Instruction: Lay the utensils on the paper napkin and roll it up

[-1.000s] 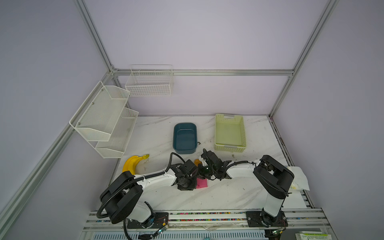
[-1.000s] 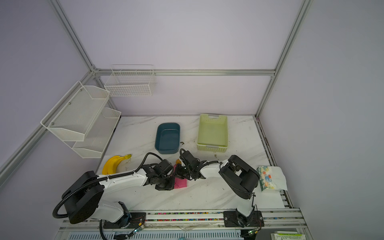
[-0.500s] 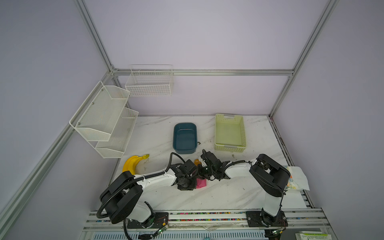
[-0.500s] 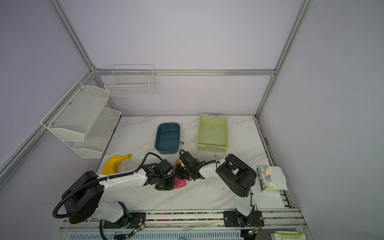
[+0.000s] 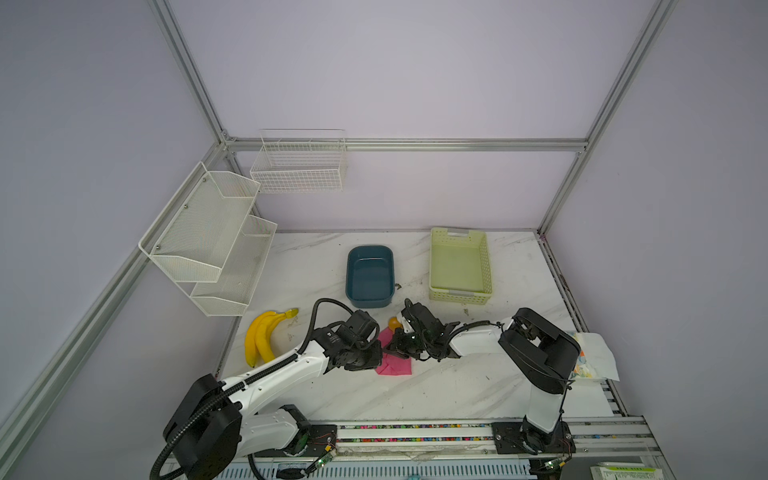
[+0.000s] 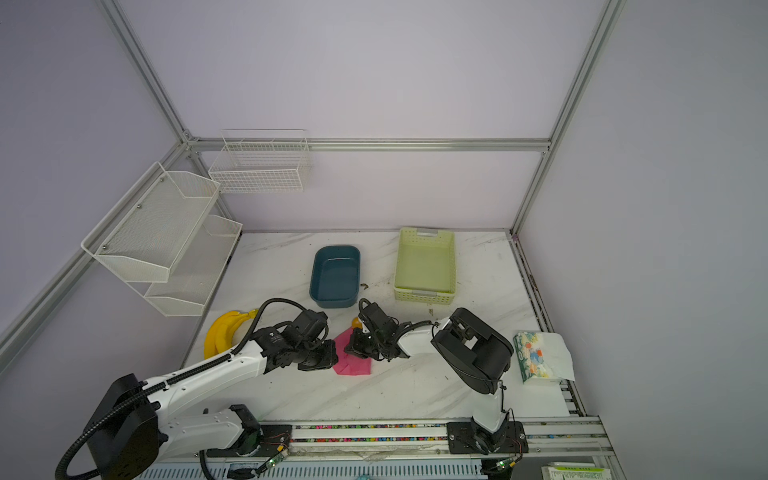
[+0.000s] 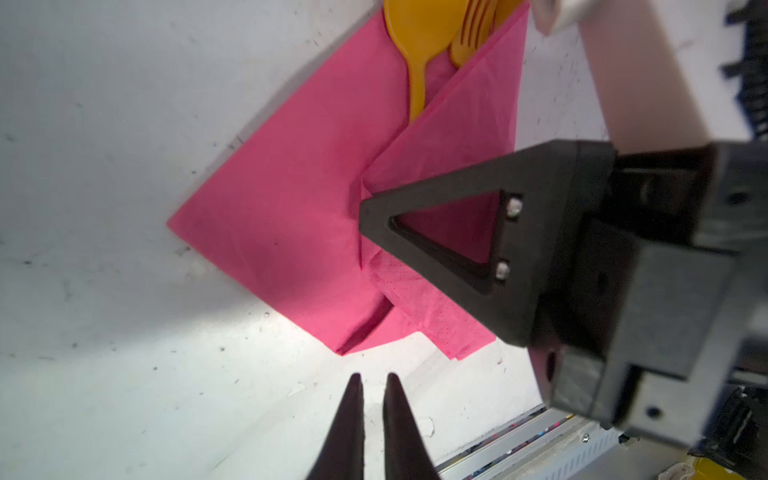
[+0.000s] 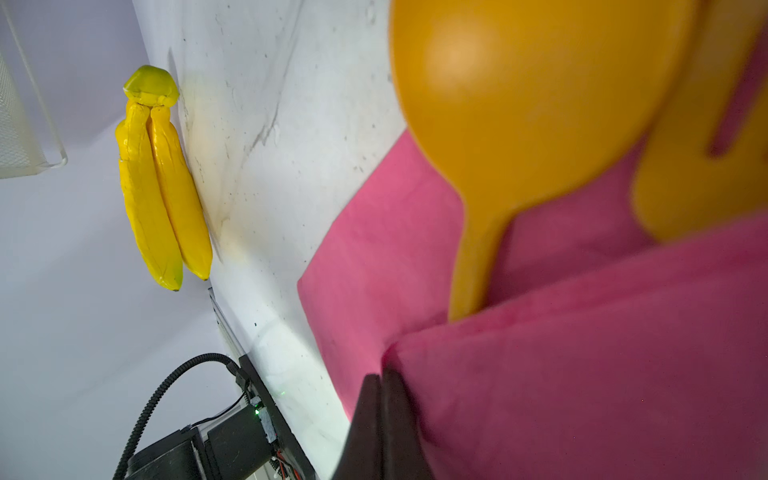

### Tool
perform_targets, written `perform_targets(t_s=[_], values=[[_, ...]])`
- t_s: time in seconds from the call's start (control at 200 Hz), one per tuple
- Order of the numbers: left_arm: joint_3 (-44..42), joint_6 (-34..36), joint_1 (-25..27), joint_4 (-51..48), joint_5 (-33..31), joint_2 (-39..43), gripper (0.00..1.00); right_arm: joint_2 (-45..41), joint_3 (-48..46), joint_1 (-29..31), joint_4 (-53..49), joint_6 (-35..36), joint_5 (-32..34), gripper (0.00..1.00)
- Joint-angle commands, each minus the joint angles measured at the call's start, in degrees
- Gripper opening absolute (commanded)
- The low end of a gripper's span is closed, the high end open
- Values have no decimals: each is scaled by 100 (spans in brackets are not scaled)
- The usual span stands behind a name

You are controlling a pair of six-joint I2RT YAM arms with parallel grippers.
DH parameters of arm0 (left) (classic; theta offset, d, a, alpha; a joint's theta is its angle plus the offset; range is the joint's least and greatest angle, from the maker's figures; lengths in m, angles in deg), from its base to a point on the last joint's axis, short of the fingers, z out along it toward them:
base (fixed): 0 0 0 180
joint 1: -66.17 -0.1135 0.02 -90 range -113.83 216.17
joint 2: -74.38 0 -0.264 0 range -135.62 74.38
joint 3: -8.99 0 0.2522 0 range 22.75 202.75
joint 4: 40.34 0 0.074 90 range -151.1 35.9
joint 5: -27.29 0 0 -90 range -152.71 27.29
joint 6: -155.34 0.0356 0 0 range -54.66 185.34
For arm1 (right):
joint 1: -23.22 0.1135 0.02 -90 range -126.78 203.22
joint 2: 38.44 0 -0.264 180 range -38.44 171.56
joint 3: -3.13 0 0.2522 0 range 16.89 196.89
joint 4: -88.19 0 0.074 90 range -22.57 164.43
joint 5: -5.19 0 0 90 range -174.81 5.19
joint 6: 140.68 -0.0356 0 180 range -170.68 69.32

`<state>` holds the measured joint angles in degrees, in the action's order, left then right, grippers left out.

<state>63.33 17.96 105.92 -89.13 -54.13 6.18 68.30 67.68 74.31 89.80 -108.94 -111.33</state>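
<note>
Showing the wrap at an early stage: the paper napkin (image 5: 395, 366) lies on the worktop (image 5: 457, 386) midway between its left and right edges and nearer its front edge, with both grippers over it.

You have the spoon (image 7: 419, 37) and the fork (image 7: 473, 35) on the pink sheet, side by side, with their heads past the corner that points to the far edge. The knife cannot be made out in any view, so you cannot count that utensil as placed.

One flap of the napkin is folded over the handles. In the left wrist view the right gripper (image 7: 366, 208) has its jaws shut at the crease of that flap, and it appears to pinch the paper there. The left gripper (image 7: 373, 380) hangs over bare worktop just beside the napkin's near edge, its jaws nearly closed with only a thin slit between them, gripping nothing.

Judged from this, the laying-on is largely done and the rolling has only begun: a single fold, loose and creased, and most of the sheet lies flat. What remains for you is to turn the bundle over itself until the free corner is wrapped round.
</note>
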Motion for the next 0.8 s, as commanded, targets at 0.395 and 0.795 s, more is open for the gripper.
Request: perform_targets(t_s=[0.395,0.795], values=[[-261,88,-474,327,508,-2,15,110,36,41,54,-11,68,42],[-267,152,-595,687,687,-381,16,139,49,41,47,0,26,30]])
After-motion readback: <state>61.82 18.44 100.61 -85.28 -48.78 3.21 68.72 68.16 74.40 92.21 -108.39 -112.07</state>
